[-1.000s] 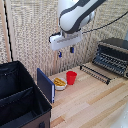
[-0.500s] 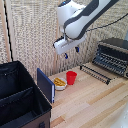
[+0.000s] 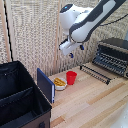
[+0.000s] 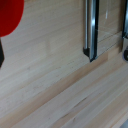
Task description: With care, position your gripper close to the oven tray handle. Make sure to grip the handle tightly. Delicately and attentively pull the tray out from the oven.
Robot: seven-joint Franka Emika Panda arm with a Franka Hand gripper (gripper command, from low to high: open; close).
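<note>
Wooden table (image 3: 95, 102) fills the near part of the scene, pale planks with plenty of bare surface. Nearest on the exterior view's left sits a big black fabric bin (image 3: 20, 97) with a divider inside. Just beside it, a bit farther back, a blue flat panel (image 3: 45, 85) stands upright on the table. Past that there's a small white bowl (image 3: 60, 83) with something yellow in it, and a red cup (image 3: 71, 77) just to its right, pretty much touching.

Farther back on the exterior view's right is the oven (image 3: 112, 56), dark with silvery trim, door dropped open toward the table. The tray (image 3: 107, 63) lies flat at the oven mouth, and the oven tray handle (image 3: 95, 73) runs as a long thin black bar along its near edge, well apart from the cup.

Up above the cup hangs the tool (image 3: 76, 50), on a white arm (image 3: 90, 22) coming in from the upper right. It's clear of the handle and holding nothing. The fingers are parted wide. The wrist view shows the handle (image 4: 90, 30) over the planks and a red blur of cup (image 4: 10, 17).
</note>
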